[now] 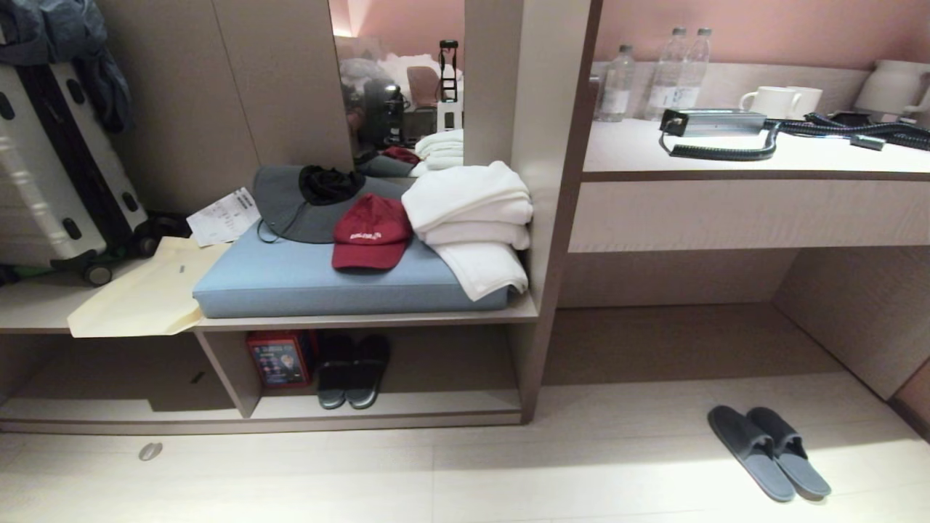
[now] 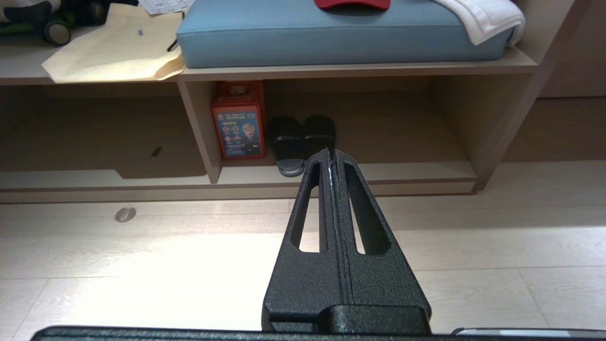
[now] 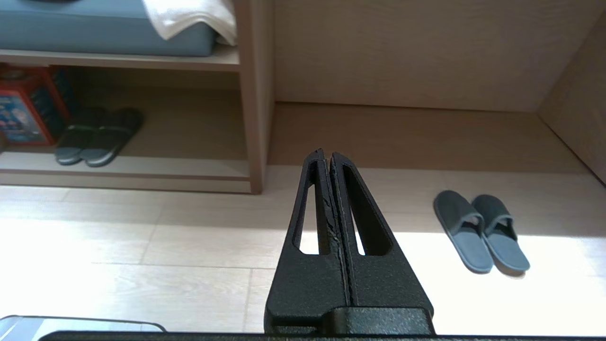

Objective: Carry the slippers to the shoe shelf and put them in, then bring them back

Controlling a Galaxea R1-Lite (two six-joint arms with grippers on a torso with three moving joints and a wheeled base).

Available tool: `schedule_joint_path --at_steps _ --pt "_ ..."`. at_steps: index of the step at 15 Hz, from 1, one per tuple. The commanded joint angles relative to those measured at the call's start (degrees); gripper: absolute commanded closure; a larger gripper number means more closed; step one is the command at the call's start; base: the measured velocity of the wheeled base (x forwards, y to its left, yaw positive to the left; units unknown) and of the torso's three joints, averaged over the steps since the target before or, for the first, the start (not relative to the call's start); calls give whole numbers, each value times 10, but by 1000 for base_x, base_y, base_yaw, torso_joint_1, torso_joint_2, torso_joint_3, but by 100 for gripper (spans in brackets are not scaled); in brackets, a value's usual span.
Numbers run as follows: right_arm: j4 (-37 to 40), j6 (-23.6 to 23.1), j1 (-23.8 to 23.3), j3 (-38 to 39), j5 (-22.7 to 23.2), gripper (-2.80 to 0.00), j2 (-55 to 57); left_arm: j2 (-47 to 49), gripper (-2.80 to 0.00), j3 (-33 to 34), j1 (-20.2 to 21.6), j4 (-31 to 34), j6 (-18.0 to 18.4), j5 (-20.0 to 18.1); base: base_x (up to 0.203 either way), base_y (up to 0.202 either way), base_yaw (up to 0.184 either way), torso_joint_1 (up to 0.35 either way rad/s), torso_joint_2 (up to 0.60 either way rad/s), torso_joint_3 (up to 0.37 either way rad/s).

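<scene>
The slippers (image 1: pixel 769 452) lie side by side on the floor, in front of the desk recess (image 1: pixel 676 327) and well apart from the shoe shelf (image 1: pixel 407 407), on its right. Long axis runs diagonally, toes toward the recess, heels toward the robot. Right gripper (image 3: pixel 327 154) is nearer, pair lying ahead and off to its right; left gripper (image 2: pixel 330 152) faces the shelf. Both pincers closed, empty. Neither arm shows in head view. The other dark pair (image 1: pixel 353 372) sits in the shelf, partly shadowed.
</scene>
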Motion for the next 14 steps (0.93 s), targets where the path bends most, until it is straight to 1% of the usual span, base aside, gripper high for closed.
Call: schedule_joint_path --at_steps 1,7,8,14 --pt "0 -1 1 0 0 0 0 0 0 0 0 0 0 0 0 120 2 2 6 6" --pt "0 -1 1 0 0 0 0 0 0 0 0 0 -2 0 0 9 0 1 0 1" --pt "0 0 1 0 0 0 0 0 0 0 1 0 -2 0 -70 0 1 8 6 -2" --pt "0 0 1 0 0 0 0 0 0 0 0 0 -2 0 -189 0 1 1 1 2"
